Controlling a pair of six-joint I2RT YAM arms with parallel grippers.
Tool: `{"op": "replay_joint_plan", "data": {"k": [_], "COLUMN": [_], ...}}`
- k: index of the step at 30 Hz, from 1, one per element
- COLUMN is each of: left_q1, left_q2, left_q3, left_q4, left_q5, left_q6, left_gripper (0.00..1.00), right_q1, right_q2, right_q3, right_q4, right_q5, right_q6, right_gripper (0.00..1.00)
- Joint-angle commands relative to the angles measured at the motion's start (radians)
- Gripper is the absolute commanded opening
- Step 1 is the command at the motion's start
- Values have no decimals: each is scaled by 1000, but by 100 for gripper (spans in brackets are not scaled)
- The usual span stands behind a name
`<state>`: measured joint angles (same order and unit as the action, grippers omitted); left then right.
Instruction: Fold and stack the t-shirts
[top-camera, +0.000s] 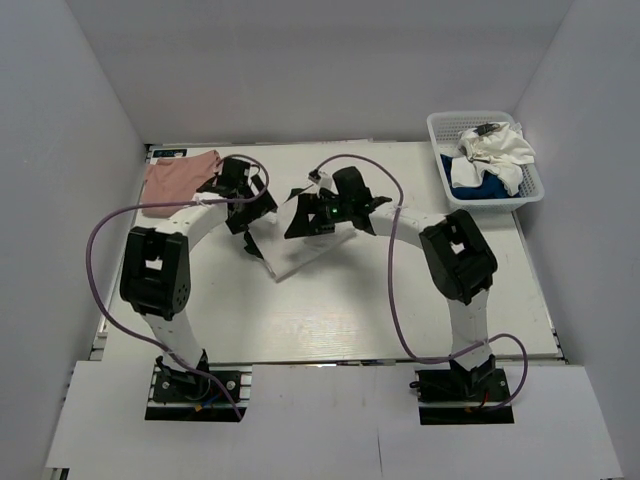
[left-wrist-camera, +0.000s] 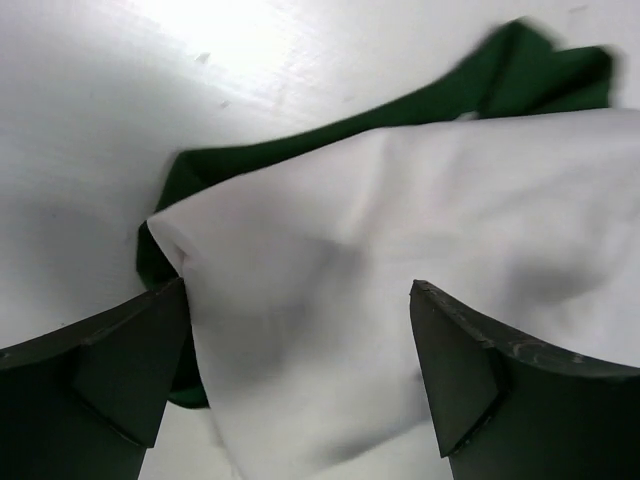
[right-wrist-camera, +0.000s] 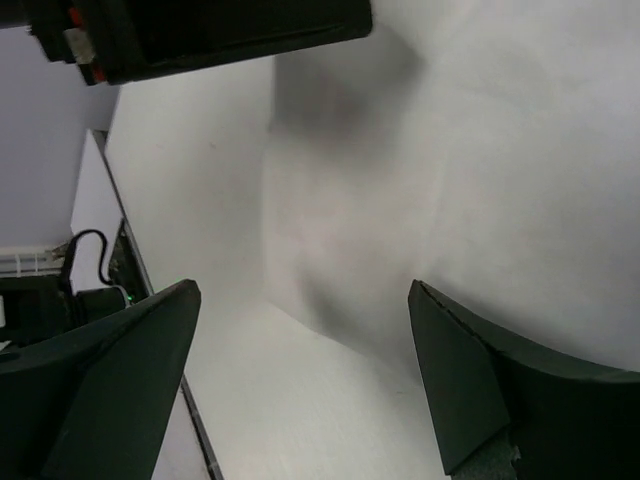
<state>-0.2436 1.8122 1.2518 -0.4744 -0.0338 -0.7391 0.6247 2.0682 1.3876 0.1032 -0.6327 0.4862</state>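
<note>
While left hand (left-wrist-camera: 300, 290) and right hand (right-wrist-camera: 300, 285) gape, white tee (left-wrist-camera: 420, 200) edges underlie both.

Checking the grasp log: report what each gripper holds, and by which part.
Nothing is held. The left gripper hangs open over the white t-shirt with dark green sleeves; the right gripper is open above the same shirt's white cloth.

White tee (top-camera: 300, 255) mostly hidden under both arms. Green sleeve (left-wrist-camera: 545, 75) tip blurred in left wrist view. Blue tee (top-camera: 468, 186) largely buried under plain white tee (top-camera: 495, 150) in basket (top-camera: 440, 125).
</note>
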Motion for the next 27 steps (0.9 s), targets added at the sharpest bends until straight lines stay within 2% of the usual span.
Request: {"op": "replay_joint_plan", "data": {"k": [1, 6, 8, 9, 10, 13, 17, 20, 27], "left_q1": [-13, -13, -22, -22, -22, -22, -22, -22, -22], "left_q2": [-132, -169, -180, -192, -192, -203, -214, -205, -99], "left_q3": [101, 101, 59, 38, 0, -70, -149, -182, -233], "left_q4": [-41, -174, -223, -224, -224, -224, -161, -120, 58], "left_q5": [-18, -44, -63, -63, -52, -28, 6, 6, 31], "left_q6": [72, 35, 20, -3, -14, -37, -62, -71, -80], "left_gripper": [100, 100, 100, 100, 100, 100, 100, 100, 100], "right_q1": [10, 1, 0, 0, -2, -9, -14, -23, -34], "right_q2": [-166, -362, -442, -524, -554, -679, -827, -881, -936], "right_q3": [68, -96, -225, -251, -319, -374, -461, -487, -538], "right_q4": [-17, 67, 111, 116, 116, 40, -70, -150, -146], "right_q5": [33, 59, 100, 132, 149, 232, 356, 390, 401], "right_q6": [-38, 21, 28, 25, 17, -21, -64, -89, -74], "right_gripper": [90, 90, 90, 90, 90, 90, 90, 90, 90]}}
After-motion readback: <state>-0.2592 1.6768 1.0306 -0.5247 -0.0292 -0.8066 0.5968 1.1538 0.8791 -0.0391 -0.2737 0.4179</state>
